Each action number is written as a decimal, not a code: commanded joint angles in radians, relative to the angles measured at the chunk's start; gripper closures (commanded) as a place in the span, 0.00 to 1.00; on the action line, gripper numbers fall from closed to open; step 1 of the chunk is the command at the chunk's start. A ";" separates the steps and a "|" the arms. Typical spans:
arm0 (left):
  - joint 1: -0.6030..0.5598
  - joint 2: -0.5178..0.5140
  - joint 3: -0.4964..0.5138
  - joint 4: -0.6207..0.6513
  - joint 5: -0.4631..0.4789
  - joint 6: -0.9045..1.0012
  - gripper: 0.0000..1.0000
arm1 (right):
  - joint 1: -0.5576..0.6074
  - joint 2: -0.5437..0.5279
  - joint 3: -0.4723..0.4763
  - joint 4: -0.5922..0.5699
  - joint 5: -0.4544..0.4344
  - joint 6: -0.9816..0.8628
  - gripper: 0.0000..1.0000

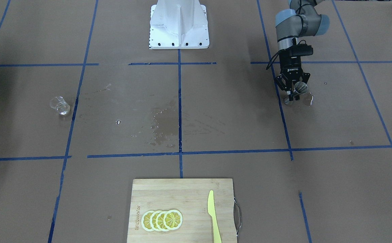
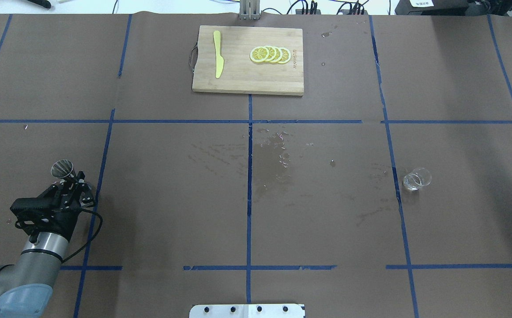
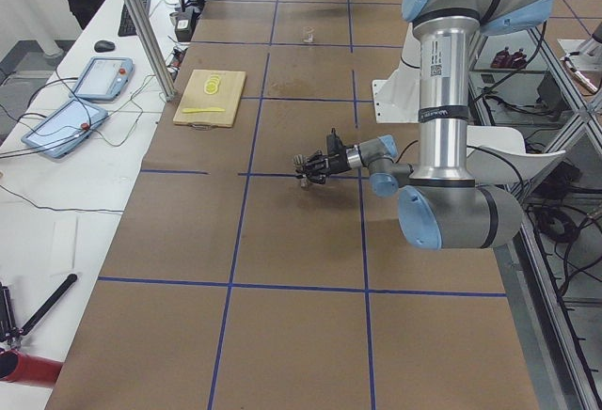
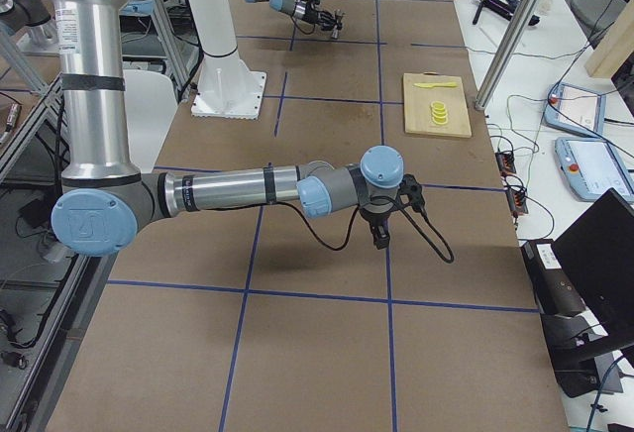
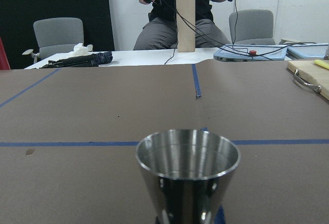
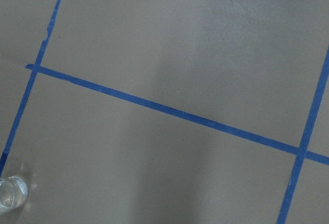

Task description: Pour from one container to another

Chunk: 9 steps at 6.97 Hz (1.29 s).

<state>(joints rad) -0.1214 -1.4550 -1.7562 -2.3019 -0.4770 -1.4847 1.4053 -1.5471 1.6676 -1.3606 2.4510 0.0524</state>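
In the front-facing view, the left gripper (image 1: 293, 94) is reaching out low over the table (image 1: 236, 111). Its fingers appear to be drawn narrow around the waist of the jigger (image 1: 300, 88), which is standing upright with its mouth just above the fingertips. The glass (image 1: 59, 105) is sitting well apart from those fingers, far off on the other side, with no gripper at it.

From overhead, the left gripper (image 2: 69, 180) is showing the same hold, with the jigger (image 2: 62, 168) rising just past the fingertips. The glass (image 2: 416, 178) is standing alone, and a wet patch (image 2: 273, 163) is lying between the two. Only a fingertip of the right gripper is appearing here, at the right edge.

In the left side view, the left gripper (image 3: 308, 161) is holding the jigger between its fingers.

In the right side view, the right gripper (image 4: 381, 234) is hanging fingers-down over the table. I cannot tell whether its fingers are wide or narrow.

The left wrist camera is looking straight at the jigger (image 5: 187, 167), upright and right ahead of the fingers. I cannot tell whether anything is in it.

In the right wrist view, the glass (image 6: 10, 196) is peeking in at the lower left corner, and no fingers are showing.

As I judge it, the task is only starting. The receiving jigger is in hand, the glass is not yet picked up, and no pouring is happening. Gripping the glass, bringing the two together and tipping all remain.
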 commanded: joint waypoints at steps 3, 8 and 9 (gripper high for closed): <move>-0.004 0.012 0.020 -0.343 0.003 0.263 1.00 | -0.053 0.045 0.143 0.005 -0.009 0.131 0.01; -0.110 -0.031 -0.017 -0.428 -0.084 0.487 1.00 | -0.563 -0.174 0.245 0.750 -0.635 0.759 0.01; -0.116 -0.051 -0.011 -0.429 -0.084 0.506 1.00 | -0.656 -0.200 0.288 0.752 -0.762 0.875 0.01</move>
<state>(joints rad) -0.2129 -1.4825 -1.7688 -2.7155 -0.5492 -1.0294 0.8603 -1.7094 1.9189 -0.6471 1.8396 0.8122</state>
